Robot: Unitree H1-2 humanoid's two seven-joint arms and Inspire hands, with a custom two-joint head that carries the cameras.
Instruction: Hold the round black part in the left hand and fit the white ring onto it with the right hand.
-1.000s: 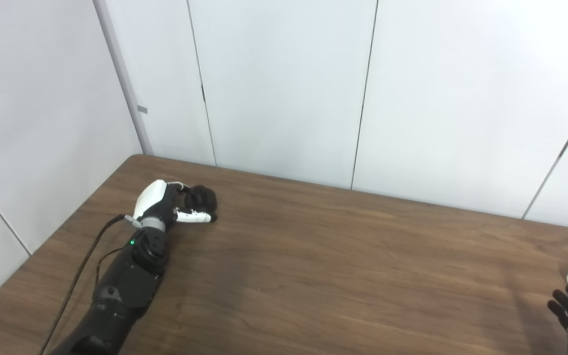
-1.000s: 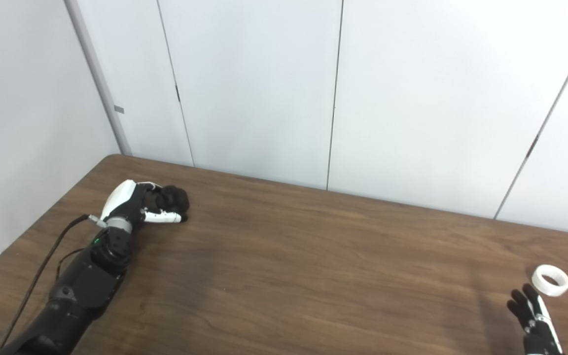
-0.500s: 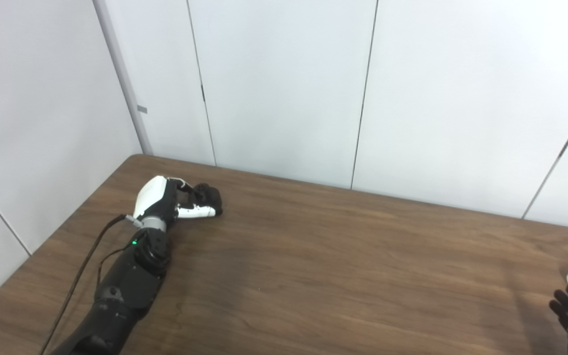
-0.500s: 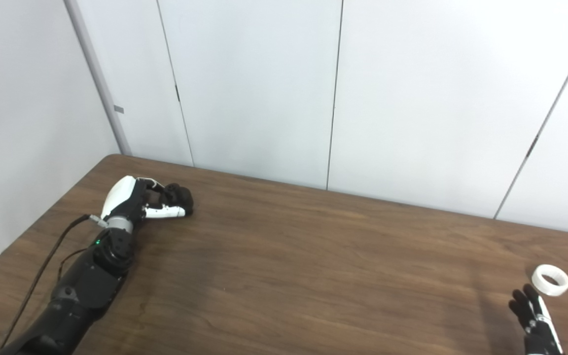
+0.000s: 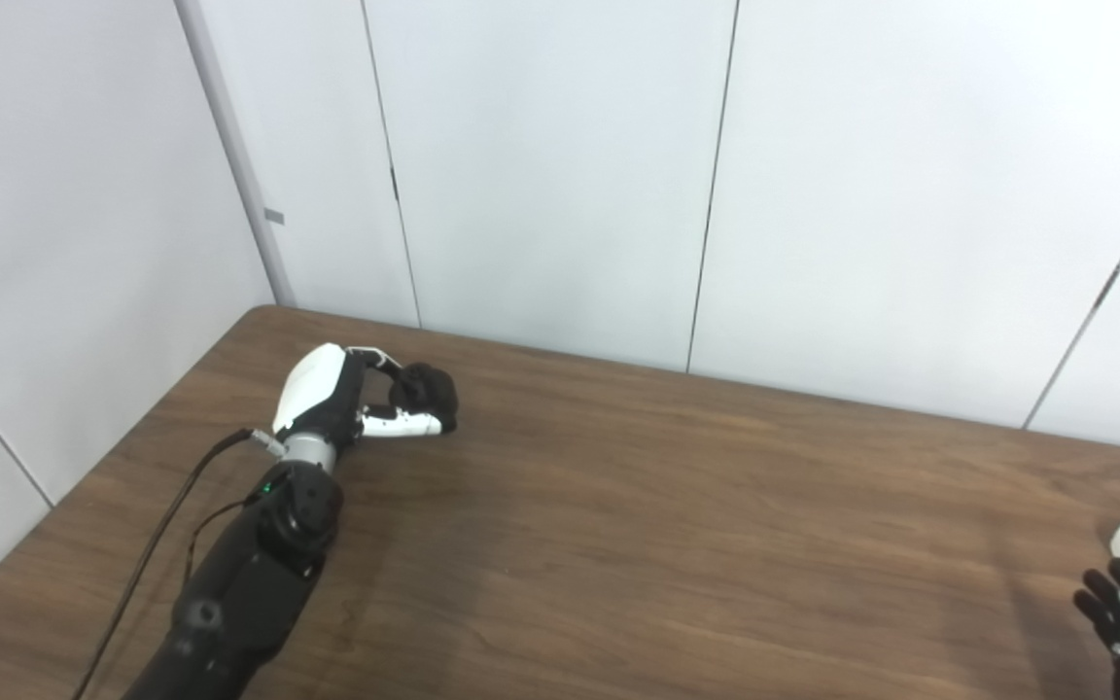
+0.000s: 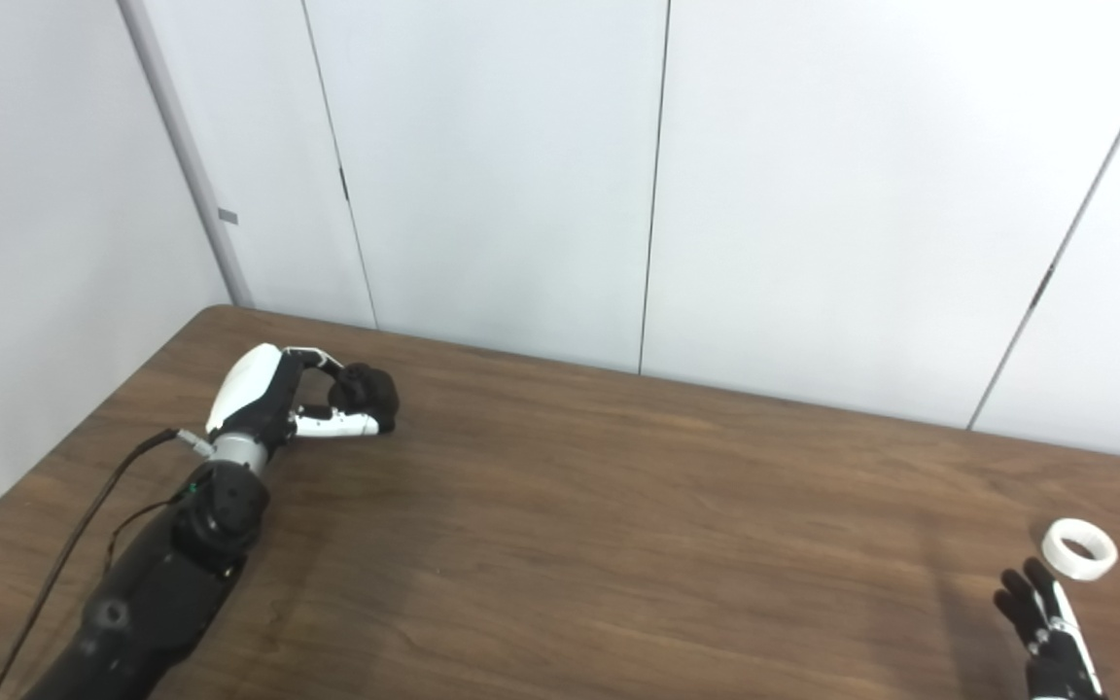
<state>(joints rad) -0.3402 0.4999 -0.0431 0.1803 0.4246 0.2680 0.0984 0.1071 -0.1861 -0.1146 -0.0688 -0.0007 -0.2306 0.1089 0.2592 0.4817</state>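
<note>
No readable text, label, brand or number shows in either view.

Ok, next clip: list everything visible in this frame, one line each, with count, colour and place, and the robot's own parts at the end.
Table: one, dark brown wood grain, fills the lower half of the view.
Wall panels: several, pale grey-white, behind the table and along its left side.
Round black part: one, black, far left of the table, inside the left hand's grasp.
White ring: one, white, lying flat near the right edge of the table, just beyond the right hand's fingertips.
Cable: one, black, running along the left forearm.
Left hand: one, white and black, closed around the black part.
Right hand: one, black, bottom right corner, fingers spread, holding nothing.
</note>
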